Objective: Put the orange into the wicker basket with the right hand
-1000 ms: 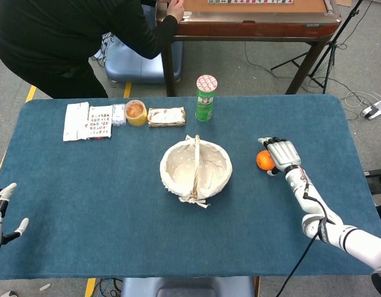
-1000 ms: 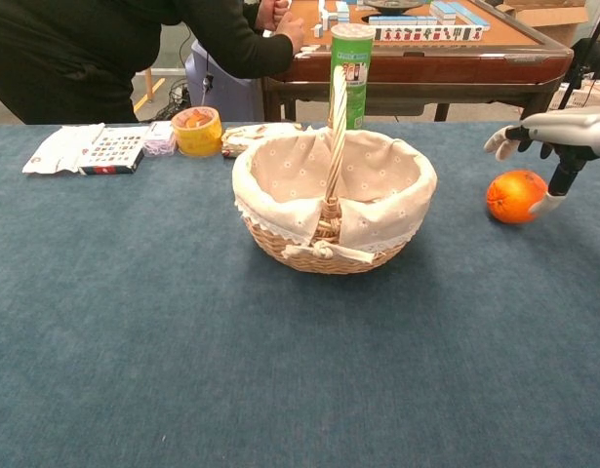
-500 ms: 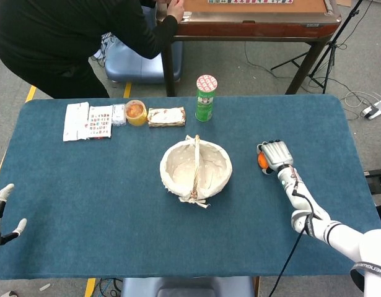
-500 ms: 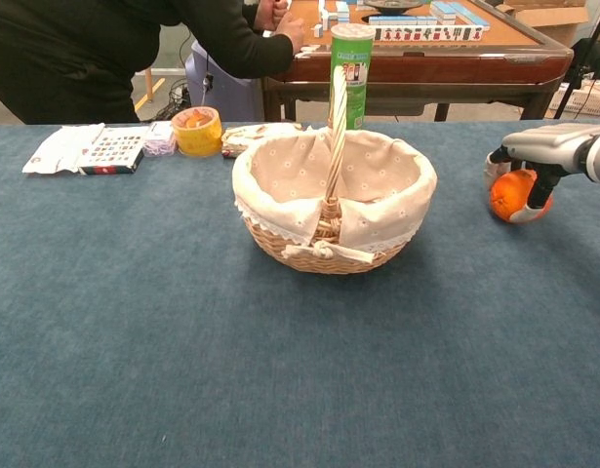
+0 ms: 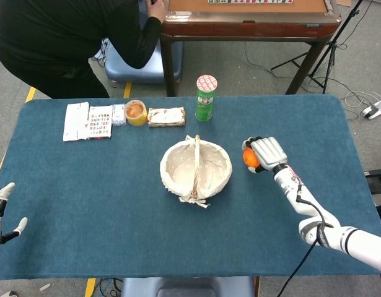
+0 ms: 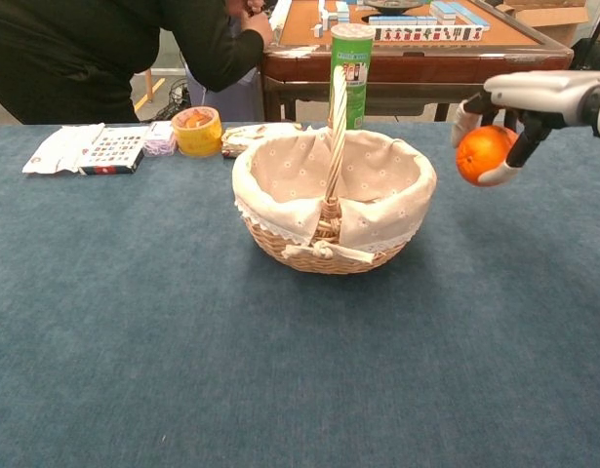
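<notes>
My right hand (image 5: 266, 153) (image 6: 514, 102) grips the orange (image 5: 249, 159) (image 6: 483, 154) from the right side and holds it in the air, just right of the wicker basket (image 5: 196, 169) (image 6: 331, 200). The basket has a pale cloth lining and an upright handle, and it stands mid-table with nothing in it. In the chest view the orange hangs at about the height of the basket's rim. My left hand (image 5: 3, 213) rests open at the table's near left edge, holding nothing.
At the back of the blue table (image 5: 103, 204) stand a green snack can (image 5: 205, 98) (image 6: 351, 60), a yellow tape roll (image 5: 135, 112) (image 6: 197, 131), a wrapped packet (image 5: 166, 116) and printed cards (image 5: 88, 120) (image 6: 85, 148). A person in black (image 5: 60, 43) leans over behind the table.
My right hand closed on the orange, lifted it off the table and carried it left toward the basket. The left hand stayed put.
</notes>
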